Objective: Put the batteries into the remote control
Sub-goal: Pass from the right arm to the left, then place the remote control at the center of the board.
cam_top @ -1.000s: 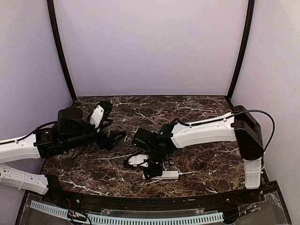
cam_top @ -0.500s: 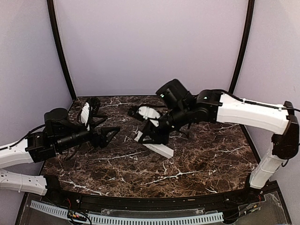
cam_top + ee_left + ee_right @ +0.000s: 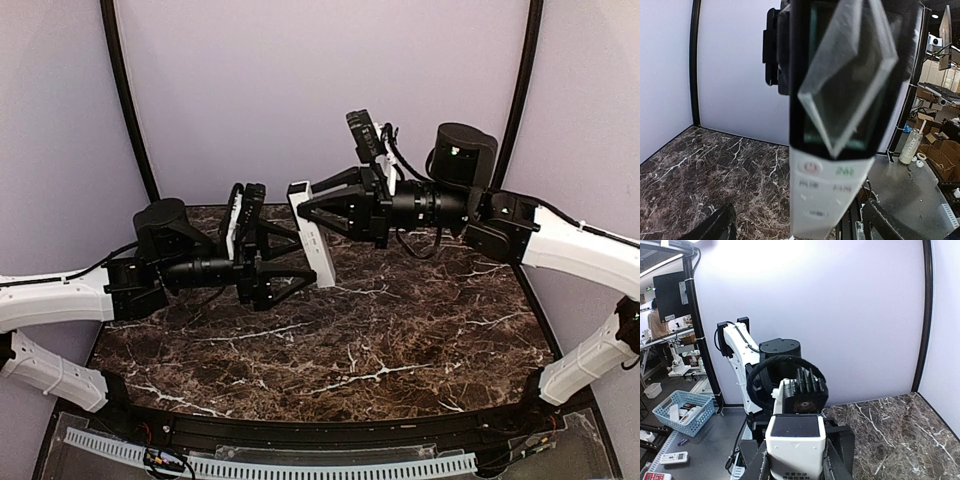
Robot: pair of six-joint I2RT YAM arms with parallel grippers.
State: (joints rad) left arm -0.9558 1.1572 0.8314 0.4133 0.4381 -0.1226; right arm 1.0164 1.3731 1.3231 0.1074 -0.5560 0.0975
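The remote control (image 3: 312,240) is held clear of the table (image 3: 400,330), raised and tilted. Its upper end is clamped in the right pincer (image 3: 303,203), a grip borne out in the right wrist view, where the white end face (image 3: 795,437) is seen seated between the jaws. The left pincer (image 3: 300,262) is presented to the lower end with jaws spread wide and nothing gripped. Its dark fingers (image 3: 715,227) are seen at the bottom corners of the left wrist view, with the button face of the remote between them.

The batteries are not seen in any view. The left wrist picture is blurred at close range, so it cannot be determined whether the battery cover is fitted.

The following risks are judged:
- The remote is gripped at one end only, so it may be pivoted or pulled loose by a push from the left pincer.
- If the right grip is released before the left is secured, a fall onto the table is to be expected.
- Buttons may be pressed if the jaws are closed on the face.
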